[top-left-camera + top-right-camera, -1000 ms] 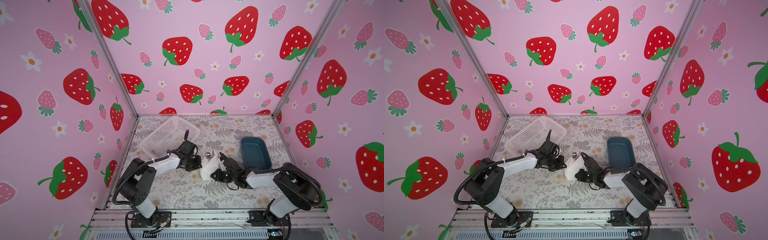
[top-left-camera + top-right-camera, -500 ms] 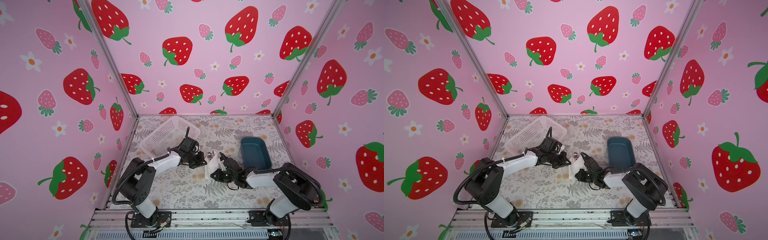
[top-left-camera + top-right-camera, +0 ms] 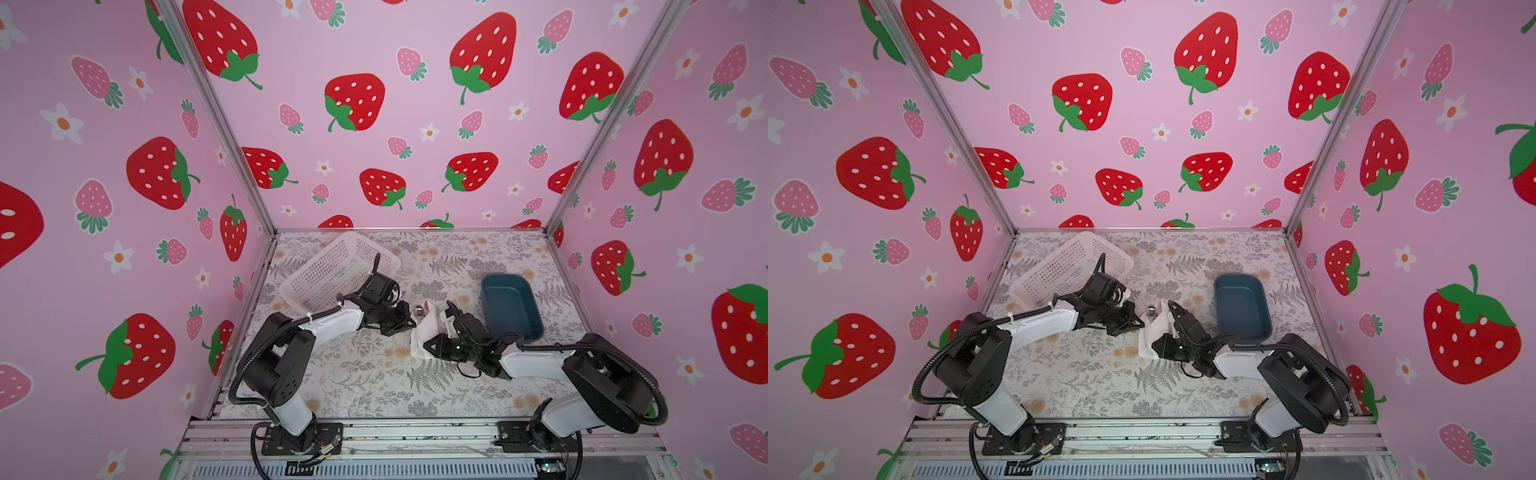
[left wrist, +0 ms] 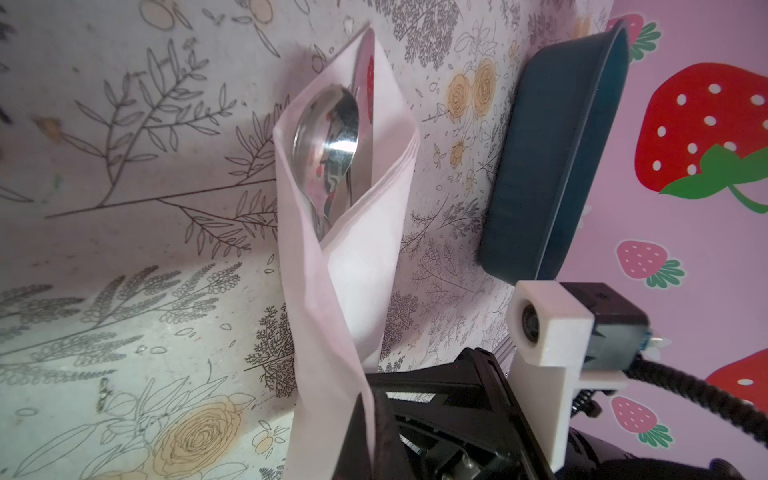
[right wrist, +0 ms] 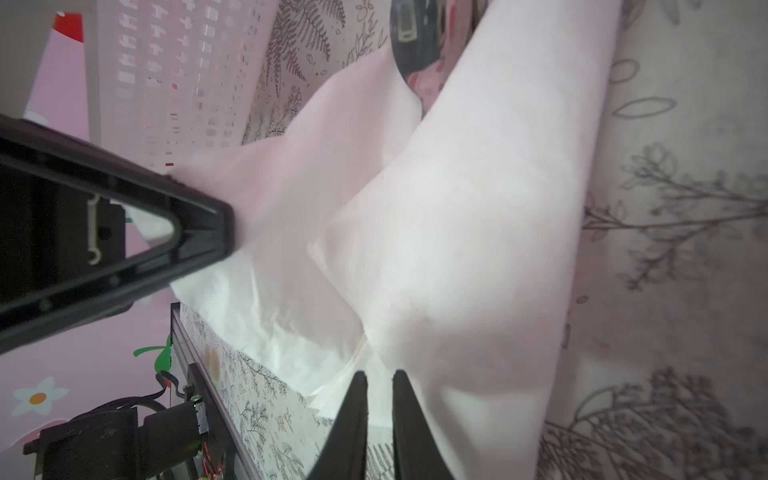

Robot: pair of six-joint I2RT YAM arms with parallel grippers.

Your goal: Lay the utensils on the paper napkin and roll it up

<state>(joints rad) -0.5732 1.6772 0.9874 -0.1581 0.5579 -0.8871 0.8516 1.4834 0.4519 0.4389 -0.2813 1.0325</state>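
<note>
Now: utensils wrapped, both pincers at the napkin

You have the paper napkin (image 4: 357, 282) folded around the utensils (image 3: 419, 309) in a cone form, and it lies on the tabletop (image 3: 374, 374) between your two pincers. A shiny spoon (image 4: 328, 137) and a flat blade (image 4: 368, 75) behind it look out from the open end, which is the end far from the right pincer (image 5: 380, 376). This pincer has its fingers drawn to a narrow slit and holds them at the narrow end of the napkin, with no paper clamped between them. The left pincer (image 3: 409, 323) has its jaws together. Its tip touches a loose flap on the side of the napkin, but whether paper is pinched there I cannot tell. A dark blue tub (image 3: 509, 305) stands just beside the right pincer, on the side away from the napkin. A white basket (image 3: 332, 270) stands close behind the left pincer.
</note>
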